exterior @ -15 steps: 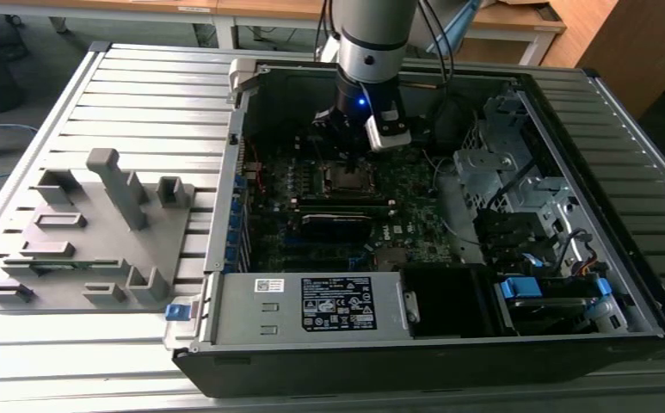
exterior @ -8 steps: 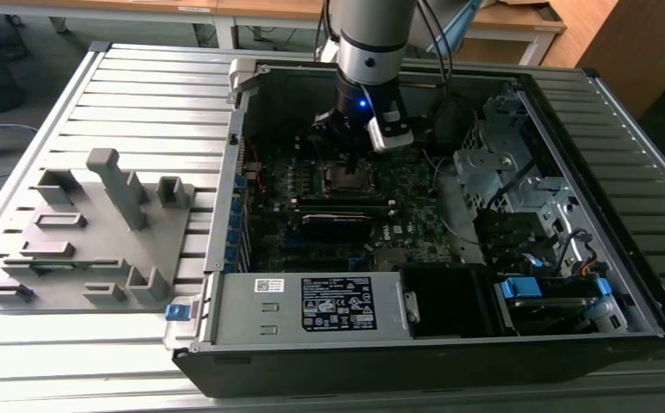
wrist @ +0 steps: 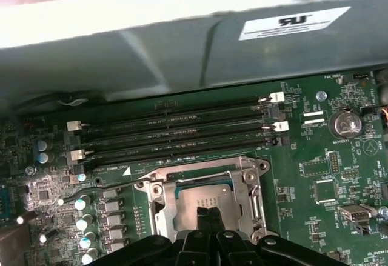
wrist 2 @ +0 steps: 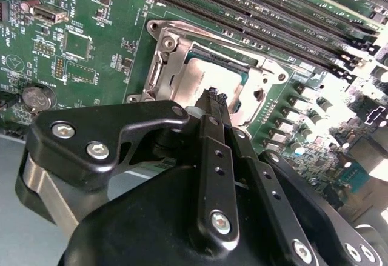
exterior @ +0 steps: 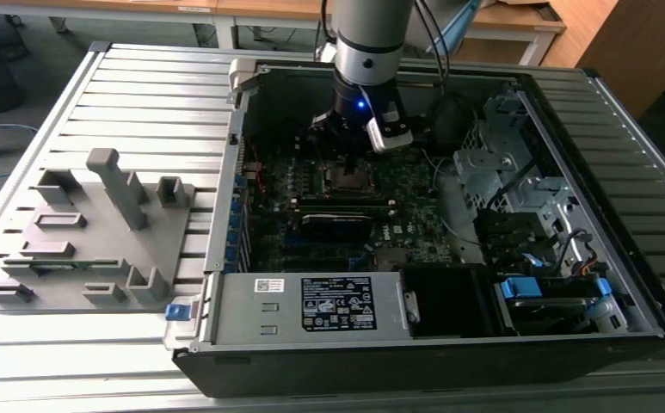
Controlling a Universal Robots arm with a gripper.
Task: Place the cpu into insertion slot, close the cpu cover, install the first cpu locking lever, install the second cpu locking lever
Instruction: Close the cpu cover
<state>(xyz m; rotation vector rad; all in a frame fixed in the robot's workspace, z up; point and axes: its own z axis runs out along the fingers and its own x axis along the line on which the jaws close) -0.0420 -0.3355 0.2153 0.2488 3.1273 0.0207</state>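
The cpu [wrist 2: 209, 72] lies flat in the insertion slot [exterior: 347, 178] on the green motherboard, its dull silver top showing in both wrist views [wrist: 197, 196]. The cpu cover [wrist 2: 165, 66], a silvery frame plate, appears to lie down around it [wrist: 200, 168]. My gripper [wrist 2: 212, 96] is shut, with black fingertips pressed together and nothing between them. The tips hover just over the near edge of the cpu's top [wrist: 209, 210]; whether they touch it I cannot tell. In the exterior view the gripper [exterior: 341, 144] hangs inside the open computer case, right above the slot.
Long black memory slots [wrist: 182, 126] run beside the socket, with the case wall [wrist: 182, 54] behind them. Capacitors [wrist: 85, 223] and a coin battery [wrist: 344, 120] flank it. A power supply [exterior: 309, 305], drive cages [exterior: 504, 172] and cables crowd the case. A grey fixture tray [exterior: 91, 232] sits outside.
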